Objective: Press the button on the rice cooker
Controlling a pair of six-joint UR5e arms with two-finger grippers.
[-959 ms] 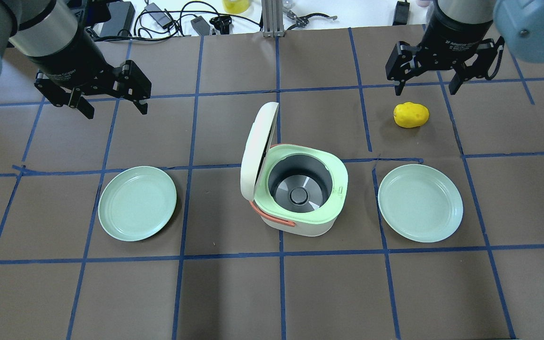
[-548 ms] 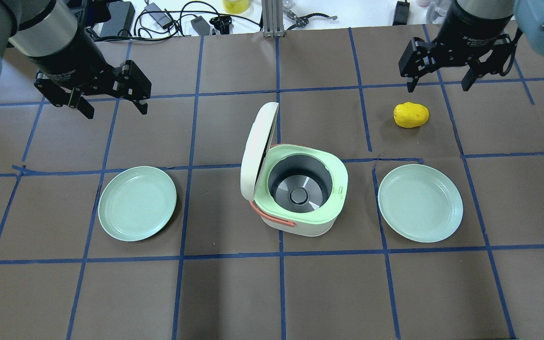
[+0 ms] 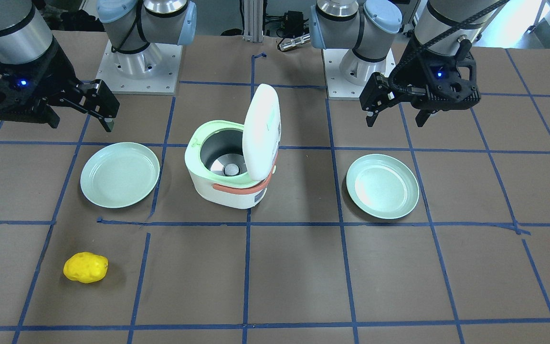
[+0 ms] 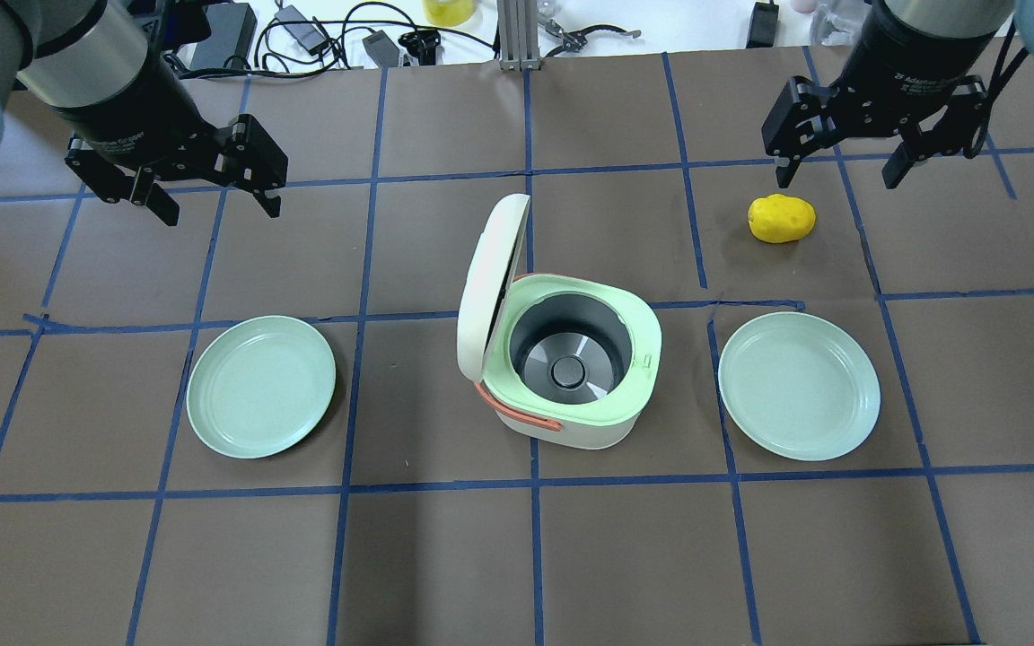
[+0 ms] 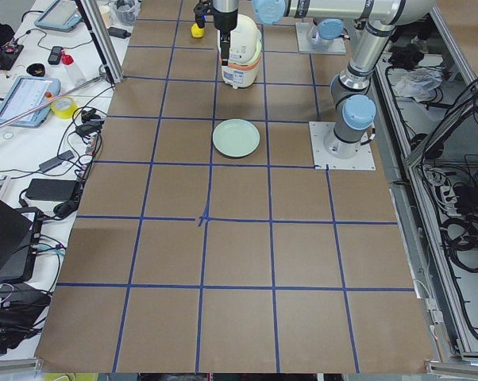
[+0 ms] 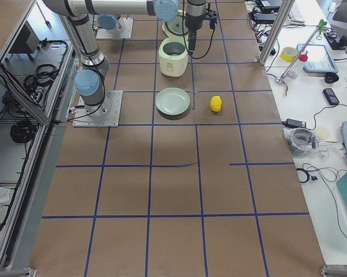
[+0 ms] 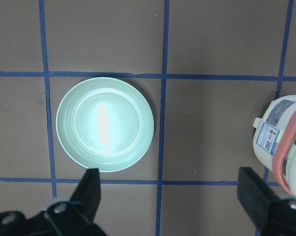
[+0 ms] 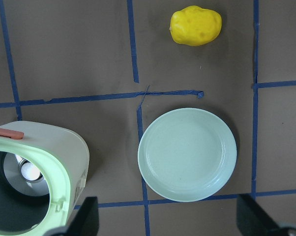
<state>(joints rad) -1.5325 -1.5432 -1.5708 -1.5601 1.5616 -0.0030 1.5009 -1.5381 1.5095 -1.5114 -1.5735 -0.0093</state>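
Observation:
The white and mint rice cooker (image 4: 584, 422) stands mid-table with its white lid (image 4: 486, 287) swung up and the empty pot showing. The lid's outer face shows in the front view (image 3: 261, 129), but I cannot make out the button there. My left gripper (image 4: 216, 205) is open and empty, high over the far left, well away from the cooker. My right gripper (image 4: 837, 178) is open and empty, high over the far right, just beyond a yellow potato (image 4: 781, 218). The left wrist view shows the cooker's side (image 7: 285, 142) at its right edge.
Two empty mint plates lie either side of the cooker, one on the left (image 4: 261, 386) and one on the right (image 4: 800, 386). The potato also shows in the right wrist view (image 8: 195, 25). Cables and gear lie beyond the table's far edge (image 4: 319, 36).
My right gripper has moved to the right and a little away from the cooker, still open. The left gripper, cooker, plates and potato have not moved.

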